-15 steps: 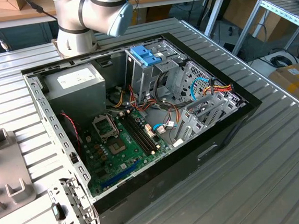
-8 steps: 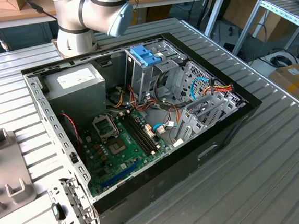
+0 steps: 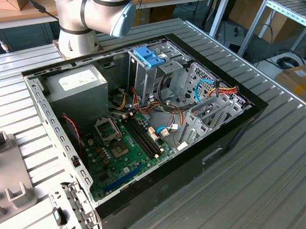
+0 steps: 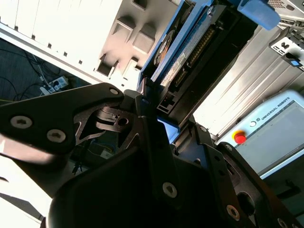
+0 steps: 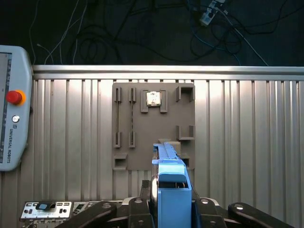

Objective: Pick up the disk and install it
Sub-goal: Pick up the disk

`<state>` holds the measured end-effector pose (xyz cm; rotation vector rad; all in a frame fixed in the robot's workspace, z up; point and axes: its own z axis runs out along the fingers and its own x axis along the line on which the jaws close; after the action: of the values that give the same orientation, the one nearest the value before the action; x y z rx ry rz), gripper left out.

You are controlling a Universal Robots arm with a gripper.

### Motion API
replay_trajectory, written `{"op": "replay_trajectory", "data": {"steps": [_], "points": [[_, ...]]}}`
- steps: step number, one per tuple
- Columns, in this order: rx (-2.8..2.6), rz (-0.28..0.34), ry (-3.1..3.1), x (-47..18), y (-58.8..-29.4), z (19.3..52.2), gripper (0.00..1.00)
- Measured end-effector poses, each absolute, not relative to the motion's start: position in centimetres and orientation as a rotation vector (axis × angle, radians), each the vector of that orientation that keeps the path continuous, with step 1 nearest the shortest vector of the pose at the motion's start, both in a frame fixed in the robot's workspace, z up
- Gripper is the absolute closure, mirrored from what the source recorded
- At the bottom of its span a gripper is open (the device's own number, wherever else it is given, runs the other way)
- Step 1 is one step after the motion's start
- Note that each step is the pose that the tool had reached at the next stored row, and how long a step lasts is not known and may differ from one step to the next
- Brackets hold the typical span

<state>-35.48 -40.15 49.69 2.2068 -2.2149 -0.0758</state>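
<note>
While arm (image 3: 96, 15) hangs w/ wrist facing down over counter (image 5: 247, 142), fingers (image 4: 154, 142) sit clamped on disk (image 5: 171, 183), held edge-on above grey fixture plate (image 5: 152, 128)

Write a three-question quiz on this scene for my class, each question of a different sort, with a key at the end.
1. True or false: the gripper is shut on the disk.
2. Seen past the disk in the first wrist view, what lies on the table?
A. a grey tray
B. a keyboard
C. a mug
3. Fill in: the round button on the pendant is ____.

Key: 1 true; 2 A; 3 red.
</note>
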Motion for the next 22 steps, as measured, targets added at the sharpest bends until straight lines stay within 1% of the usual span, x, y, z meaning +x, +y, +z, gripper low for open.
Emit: {"op": "replay_trajectory", "data": {"steps": [22], "points": [[2.207, -0.076, -2.215, -34.72, -40.15, 49.68, 0.63]]}}
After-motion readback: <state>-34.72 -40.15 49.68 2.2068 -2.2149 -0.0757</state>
